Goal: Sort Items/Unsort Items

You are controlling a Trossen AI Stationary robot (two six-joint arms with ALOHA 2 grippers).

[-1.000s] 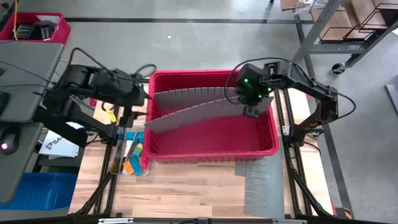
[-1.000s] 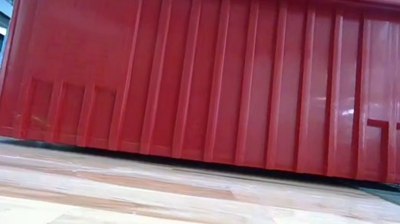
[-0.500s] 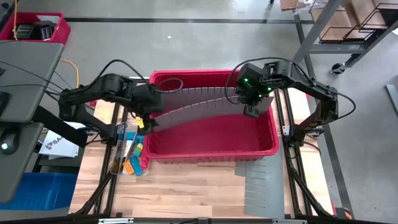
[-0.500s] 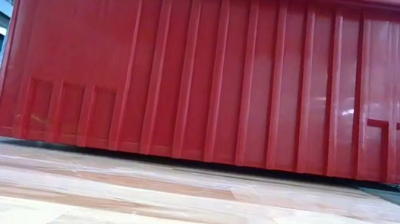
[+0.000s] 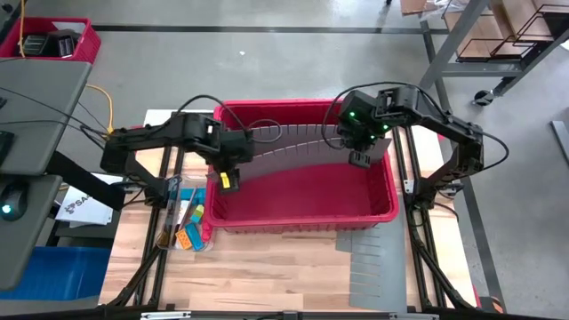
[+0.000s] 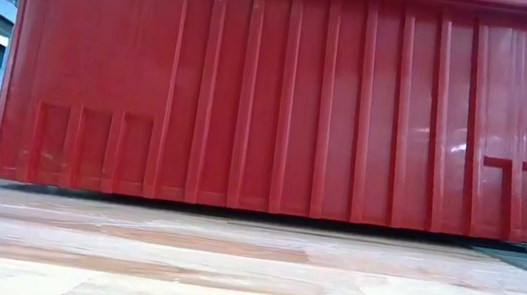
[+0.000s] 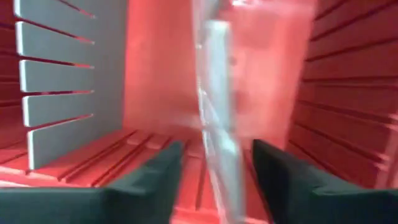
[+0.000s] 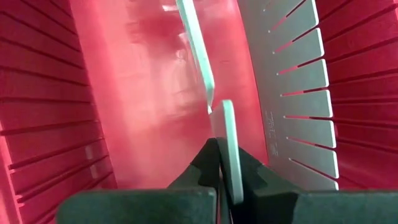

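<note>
Nearest, on the wooden table (image 5: 267, 276): a spare slotted strip (image 5: 364, 265) lying flat at the near right, and the items (image 5: 187, 229), orange and blue pieces with thin dark sticks, heaped just outside the near left corner of the red bin (image 5: 302, 220), none held and none inside it.

Inside the bin: the nearer divider (image 5: 293, 158), a grey slotted strip standing on edge, bowed, running left to right. Beyond it, the farther divider (image 5: 293, 133), alongside the far wall.

Left gripper (image 5: 228, 173) at the left end of the nearer divider, arm reaching in over the left wall, wrist pitched down; fingers spread, one on each side of the strip, daylight showing on both sides, so no grip yet. Right gripper (image 5: 359, 160) at the right end, arm folded in from the far right, fingers pressed together on the strip's top edge.

Step in hand, as judged: seating the divider before any sorting. To do it well: centre the strip between the left fingers, close squarely on the edge, then move both ends together and level to ease out the bow; avoid twisting, which would likely spring the strip loose from the right-hand pinch
</note>
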